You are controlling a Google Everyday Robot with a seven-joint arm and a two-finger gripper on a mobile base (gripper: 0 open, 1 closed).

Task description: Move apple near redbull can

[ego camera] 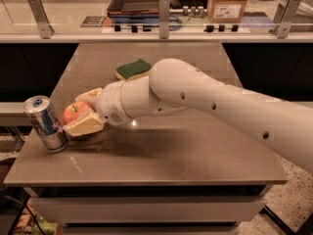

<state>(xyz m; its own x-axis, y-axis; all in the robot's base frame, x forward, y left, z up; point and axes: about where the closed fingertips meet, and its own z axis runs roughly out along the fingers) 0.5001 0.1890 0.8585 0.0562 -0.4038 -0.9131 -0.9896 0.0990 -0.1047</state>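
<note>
Apple (76, 112) handling is what I am judging here, and I will go from the biggest thing down.

The table (195, 151) is a broad brown slab that carries everything. My white arm (220, 97) reaches across it from the right, low over the surface. A green-and-yellow sponge (133, 68) lies toward the far side, well apart from the work. The redbull can (45, 124) stands upright near the front left corner.

Just to the can's right is the apple, held in the tool (82, 111). The 2 pale fingers are closed around it, 1 on the far side (89, 94) and 1 on the near side. I cannot tell whether the apple rests on the table or hangs just above it. I also cannot tell whether it touches the can.

I judge the apple to be firm, fairly light and smooth-skinned, so it could slip under a weak hold and bruise under a hard 1. Being round, it may roll once let go. The present hold across its widest part looks right to me. The slim can looks easy to tip, so I would release gently and back the tool out toward the right, away from the can.
</note>
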